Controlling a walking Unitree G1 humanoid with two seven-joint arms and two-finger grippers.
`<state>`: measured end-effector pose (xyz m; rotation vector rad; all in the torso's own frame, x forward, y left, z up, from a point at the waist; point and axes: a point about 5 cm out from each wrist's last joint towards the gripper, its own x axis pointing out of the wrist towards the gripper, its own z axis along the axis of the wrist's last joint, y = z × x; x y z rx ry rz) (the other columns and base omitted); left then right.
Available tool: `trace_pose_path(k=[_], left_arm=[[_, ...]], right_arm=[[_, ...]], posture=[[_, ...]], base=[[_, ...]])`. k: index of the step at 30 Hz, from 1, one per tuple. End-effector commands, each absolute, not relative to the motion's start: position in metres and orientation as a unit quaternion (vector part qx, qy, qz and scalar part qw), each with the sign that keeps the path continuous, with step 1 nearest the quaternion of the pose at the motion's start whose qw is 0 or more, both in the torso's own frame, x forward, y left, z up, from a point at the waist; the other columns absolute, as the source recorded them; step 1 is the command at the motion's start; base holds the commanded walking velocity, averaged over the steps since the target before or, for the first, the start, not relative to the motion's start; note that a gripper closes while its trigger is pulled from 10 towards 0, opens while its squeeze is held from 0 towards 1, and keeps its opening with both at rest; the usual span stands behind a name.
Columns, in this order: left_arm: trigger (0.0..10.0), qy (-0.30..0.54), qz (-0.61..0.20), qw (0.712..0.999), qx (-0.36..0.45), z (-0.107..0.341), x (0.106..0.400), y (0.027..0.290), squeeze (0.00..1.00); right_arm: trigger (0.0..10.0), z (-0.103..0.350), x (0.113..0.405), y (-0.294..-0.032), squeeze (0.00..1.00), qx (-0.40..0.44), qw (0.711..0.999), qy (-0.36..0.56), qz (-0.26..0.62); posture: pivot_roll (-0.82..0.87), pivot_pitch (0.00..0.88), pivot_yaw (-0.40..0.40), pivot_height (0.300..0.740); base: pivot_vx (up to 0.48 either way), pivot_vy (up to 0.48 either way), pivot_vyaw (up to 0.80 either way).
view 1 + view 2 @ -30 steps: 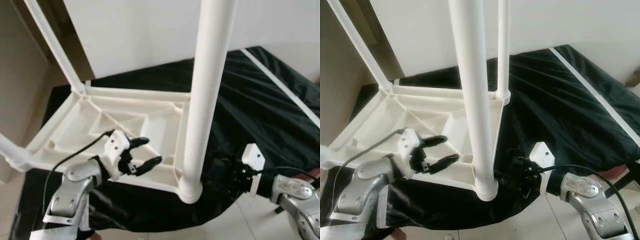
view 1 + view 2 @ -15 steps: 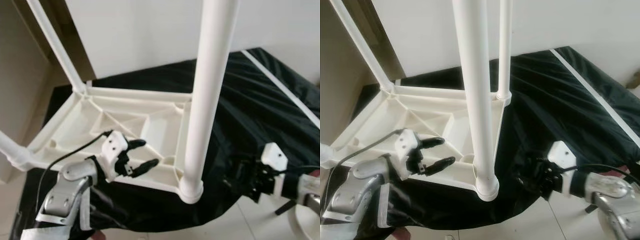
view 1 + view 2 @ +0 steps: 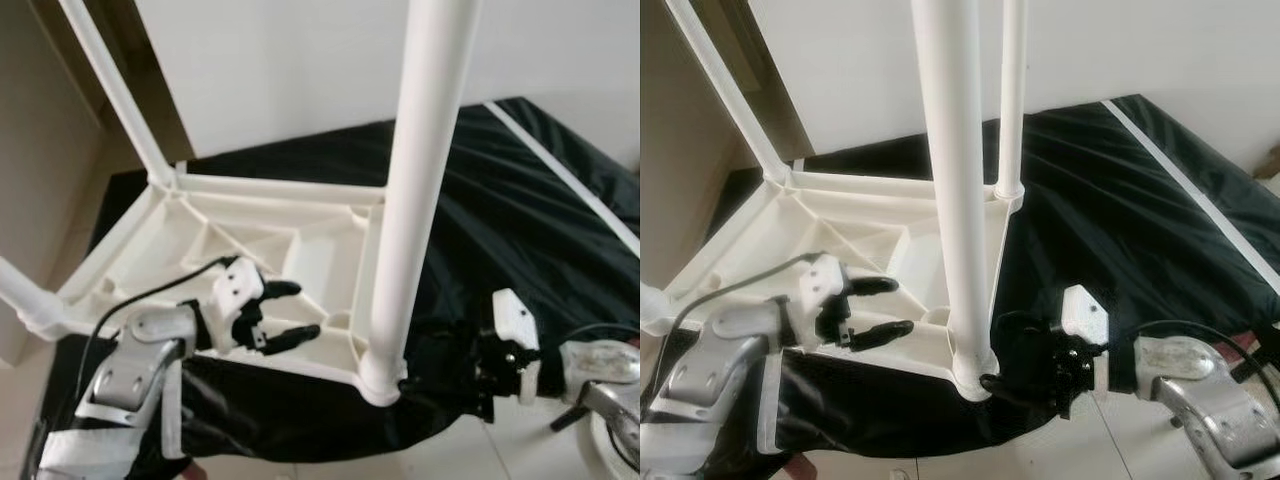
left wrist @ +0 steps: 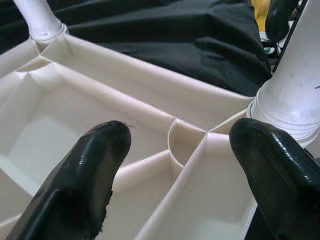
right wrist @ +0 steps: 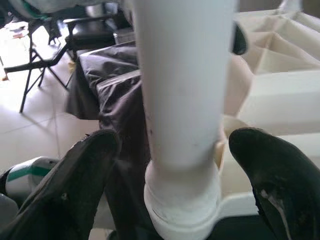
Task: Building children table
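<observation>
This looked like a room in a home. A plain white wall (image 3: 300, 70) stood behind a black cloth (image 3: 520, 220) spread over a table on pale floor tiles (image 3: 1110, 440). Beside the cloth, black folding chair legs (image 5: 35, 65) stood on the tiles.

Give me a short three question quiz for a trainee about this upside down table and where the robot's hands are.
1. True or false: the right hand is open, its fingers either side of the near table leg.
2. What does the left hand hover over? A. the black sheet B. the ribbed underside of the tabletop C. the floor
3. Fill in: the white table lies upside down on a ____ sheet.

Key
1. True. The leg stands between the open fingers, near its socket.
2. B. Its fingers are open above the ribs.
3. Black.
</observation>
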<state>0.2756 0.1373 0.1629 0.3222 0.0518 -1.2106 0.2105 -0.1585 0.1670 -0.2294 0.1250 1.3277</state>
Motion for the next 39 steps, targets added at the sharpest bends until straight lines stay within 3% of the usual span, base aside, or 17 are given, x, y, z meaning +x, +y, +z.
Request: trace_pose_path(k=[1,6,12,19,22,26,27,30,39], left_arm=[[10.0,0.036,-0.578,0.802,0.149,0.158,0.275,0.137,0.0],[10.0,0.038,-0.579,0.801,0.151,0.157,0.275,0.136,0.0],[10.0,0.035,-0.584,0.798,0.144,0.155,0.275,0.13,0.0],[10.0,0.033,-0.584,0.799,0.14,0.154,0.276,0.126,0.0],[10.0,0.032,-0.583,0.8,0.137,0.153,0.275,0.124,0.0],[10.0,0.031,-0.583,0.8,0.136,0.153,0.275,0.124,0.0],[10.0,0.03,-0.582,0.802,0.129,0.152,0.273,0.122,0.0],[10.0,0.028,-0.582,0.804,0.123,0.151,0.272,0.12,0.0],[10.0,0.025,-0.587,0.803,0.106,0.148,0.268,0.113,0.0]], right_arm=[[10.0,0.164,0.214,-0.153,0.0,-0.108,0.777,0.057,0.617],[10.0,0.164,0.219,-0.147,0.0,-0.111,0.781,0.047,0.613],[10.0,0.148,0.236,-0.12,0.0,-0.129,0.808,0.028,0.574],[10.0,0.138,0.249,-0.117,0.0,-0.149,0.829,0.021,0.539],[10.0,0.136,0.263,-0.133,0.0,-0.159,0.852,0.029,0.498],[10.0,0.137,0.265,-0.136,0.0,-0.163,0.856,0.03,0.49],[10.0,0.139,0.274,-0.153,0.0,-0.17,0.874,0.031,0.454],[10.0,0.142,0.281,-0.167,0.0,-0.177,0.89,0.03,0.419],[10.0,0.14,0.29,-0.172,0.0,-0.182,0.903,0.017,0.388]], posture=[[0.04,0.01,0.091,0.74],[0.05,0.01,0.087,0.74],[0.05,0.006,0.086,0.74],[0.05,0.002,0.085,0.74],[0.05,0.0,0.084,0.74],[0.05,0.0,0.084,0.74],[0.05,0.0,0.081,0.74],[0.04,0.0,0.079,0.74],[0.03,0.0,0.089,0.74]], base=[[0.0,0.0,0.0],[0.0,0.0,0.0],[0.0,0.0,0.0],[0.0,0.0,0.0],[0.0,0.0,0.0],[0.0,0.0,0.0],[0.0,0.0,0.0],[0.0,0.0,0.0],[0.0,0.0,0.0]])
